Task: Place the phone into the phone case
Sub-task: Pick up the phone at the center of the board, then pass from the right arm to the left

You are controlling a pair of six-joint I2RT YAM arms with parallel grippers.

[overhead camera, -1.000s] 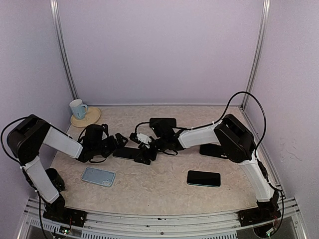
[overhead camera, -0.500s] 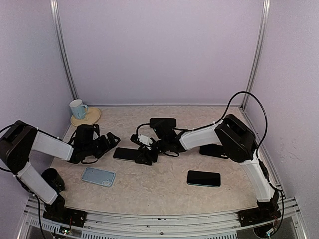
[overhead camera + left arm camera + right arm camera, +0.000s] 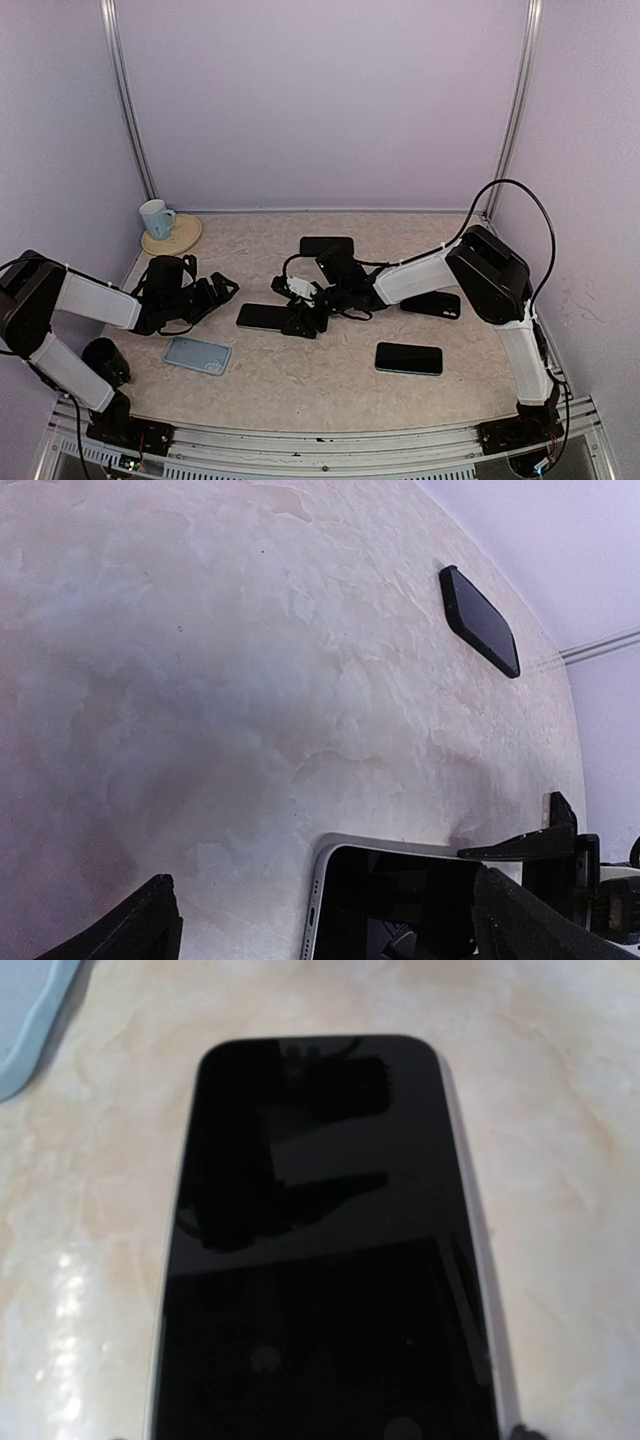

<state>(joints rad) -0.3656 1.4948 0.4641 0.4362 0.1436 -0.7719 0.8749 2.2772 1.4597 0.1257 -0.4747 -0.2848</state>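
The phone [image 3: 264, 317], black-screened with a silver rim, lies flat at the table's middle. My right gripper [image 3: 303, 322] is shut on its right end. In the right wrist view the phone [image 3: 325, 1240] fills the frame, and of the gripper [image 3: 330, 1436] only one fingertip [image 3: 520, 1431] shows beside it. The phone case [image 3: 197, 354], light blue, lies to the front left, and its corner [image 3: 25, 1020] shows in the right wrist view. My left gripper [image 3: 217, 291] stands open just left of the phone. In its own view the gripper [image 3: 335, 925] has the phone's end [image 3: 390, 900] ahead of it.
Three other dark phones lie about: one at the back [image 3: 327, 245], one under the right arm [image 3: 432, 304], one at the front right [image 3: 409, 358]. A pale blue cup [image 3: 155, 217] stands on a round coaster [image 3: 180, 237] at the back left.
The right gripper narrowed onto the phone and drew it slightly right and nearer. The left gripper backed away to the left from the phone's left end and stayed open.
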